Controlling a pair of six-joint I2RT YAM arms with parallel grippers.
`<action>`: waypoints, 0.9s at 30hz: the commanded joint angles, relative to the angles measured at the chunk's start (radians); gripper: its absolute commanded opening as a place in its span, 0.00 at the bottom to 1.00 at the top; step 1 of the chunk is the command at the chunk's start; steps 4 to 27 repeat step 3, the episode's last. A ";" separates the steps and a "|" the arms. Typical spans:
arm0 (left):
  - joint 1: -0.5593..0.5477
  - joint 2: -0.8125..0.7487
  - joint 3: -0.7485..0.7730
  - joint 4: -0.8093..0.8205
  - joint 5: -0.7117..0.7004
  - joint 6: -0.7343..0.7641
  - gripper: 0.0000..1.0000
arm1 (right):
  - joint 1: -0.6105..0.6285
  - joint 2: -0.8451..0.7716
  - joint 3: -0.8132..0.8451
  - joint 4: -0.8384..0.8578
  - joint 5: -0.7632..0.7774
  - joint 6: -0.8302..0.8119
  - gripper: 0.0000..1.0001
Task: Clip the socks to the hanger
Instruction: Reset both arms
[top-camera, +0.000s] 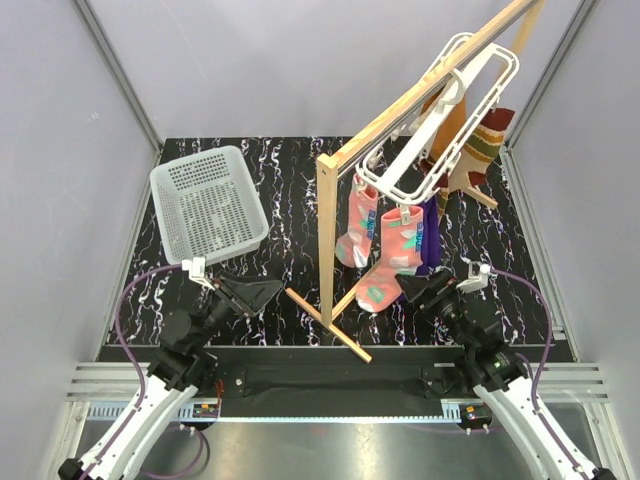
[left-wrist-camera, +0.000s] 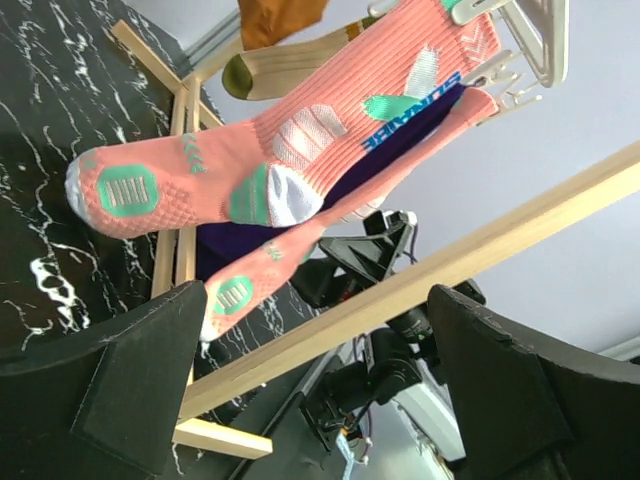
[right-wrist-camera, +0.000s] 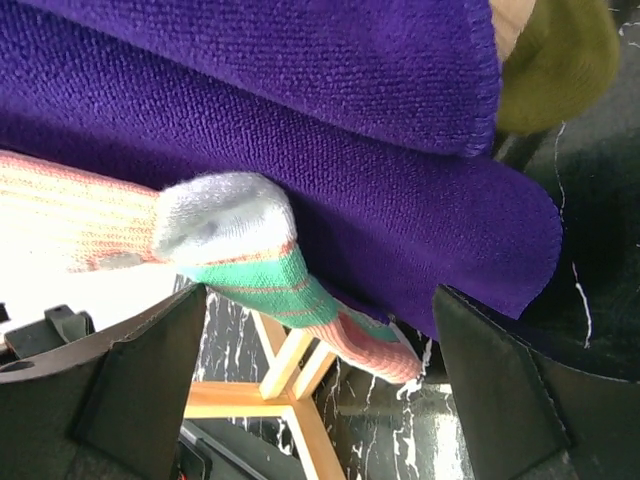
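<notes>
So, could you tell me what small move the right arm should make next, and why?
Probably draw the right gripper straight back: it is open and empty, close to the purple cloth, and both pink socks already hang from the hanger.

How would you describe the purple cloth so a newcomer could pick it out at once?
Find the wooden rail stand in the middle of the table and the white hanger hanging on its rail. Two pink socks hang from the hanger's near end, and the purple cloth hangs behind them, towards the right gripper. It is the only purple, unpatterned piece.
</notes>
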 joint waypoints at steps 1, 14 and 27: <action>-0.001 -0.165 -0.195 0.057 0.056 -0.014 0.99 | 0.002 0.005 -0.071 -0.036 0.055 0.042 1.00; -0.001 -0.162 -0.194 0.058 0.068 -0.017 0.99 | 0.002 -0.001 -0.071 -0.053 0.063 0.057 0.99; -0.001 -0.162 -0.194 0.058 0.068 -0.017 0.99 | 0.002 -0.001 -0.071 -0.053 0.063 0.057 0.99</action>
